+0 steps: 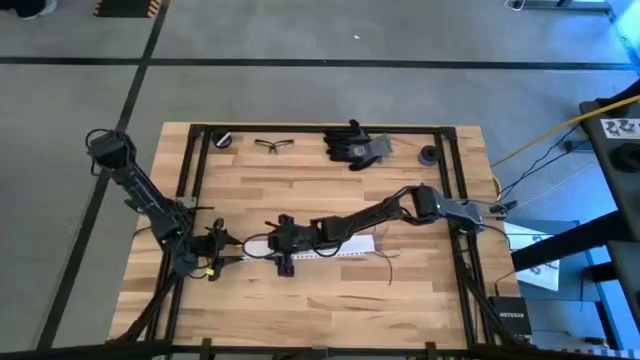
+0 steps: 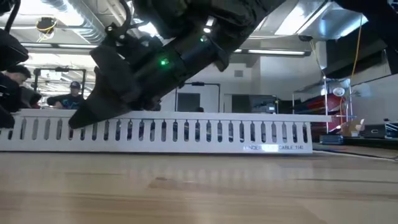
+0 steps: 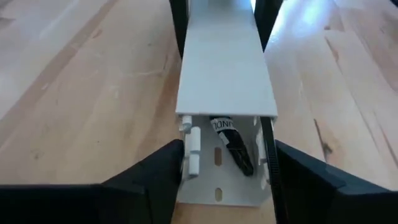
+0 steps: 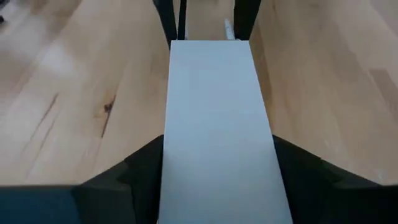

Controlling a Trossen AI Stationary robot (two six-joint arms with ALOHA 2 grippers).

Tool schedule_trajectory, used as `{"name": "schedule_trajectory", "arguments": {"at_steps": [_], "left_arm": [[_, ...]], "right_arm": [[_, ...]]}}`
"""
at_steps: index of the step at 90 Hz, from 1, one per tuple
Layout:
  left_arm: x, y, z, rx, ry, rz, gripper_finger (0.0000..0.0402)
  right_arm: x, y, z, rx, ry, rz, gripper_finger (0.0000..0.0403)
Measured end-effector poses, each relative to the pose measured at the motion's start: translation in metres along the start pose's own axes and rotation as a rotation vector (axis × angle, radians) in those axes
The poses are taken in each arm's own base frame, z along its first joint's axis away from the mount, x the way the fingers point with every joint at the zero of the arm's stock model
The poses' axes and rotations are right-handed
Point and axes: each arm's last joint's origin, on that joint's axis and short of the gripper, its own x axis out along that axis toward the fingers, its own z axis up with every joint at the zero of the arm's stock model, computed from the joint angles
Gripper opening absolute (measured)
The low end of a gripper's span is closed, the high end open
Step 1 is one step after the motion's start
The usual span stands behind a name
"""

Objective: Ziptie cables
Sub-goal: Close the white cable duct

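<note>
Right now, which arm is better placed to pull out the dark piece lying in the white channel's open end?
Left. The left gripper sits at the channel's uncovered end, the dark piece just ahead; the right gripper is over the closed lid farther along.

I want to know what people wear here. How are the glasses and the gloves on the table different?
The glasses are thin with clear lenses, so the wood shows through; the gloves are dark and solid. The gloves make a much bigger, bulkier heap than the glasses. The glasses lie open and flat; the gloves lie bunched together with fingers sticking out. Both lie side by side, apart, along the same edge of the table.
</note>
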Motion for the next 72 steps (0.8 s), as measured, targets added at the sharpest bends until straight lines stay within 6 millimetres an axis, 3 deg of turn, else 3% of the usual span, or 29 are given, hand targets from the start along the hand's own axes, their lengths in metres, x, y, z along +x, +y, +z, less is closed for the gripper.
{"name": "schedule_trajectory", "arguments": {"at_steps": [34,72], "left_arm": [[0.004,0.0,0.005,0.037,-0.006,-0.012,0.021],[0.01,0.006,0.008,-0.055,0.031,0.017,0.0214]], "right_arm": [[0.01,-0.001,0.0,-0.016,-0.012,-0.007,0.0225],[0.008,-0.002,-0.003,-0.036,0.062,-0.01,0.0225]]}}
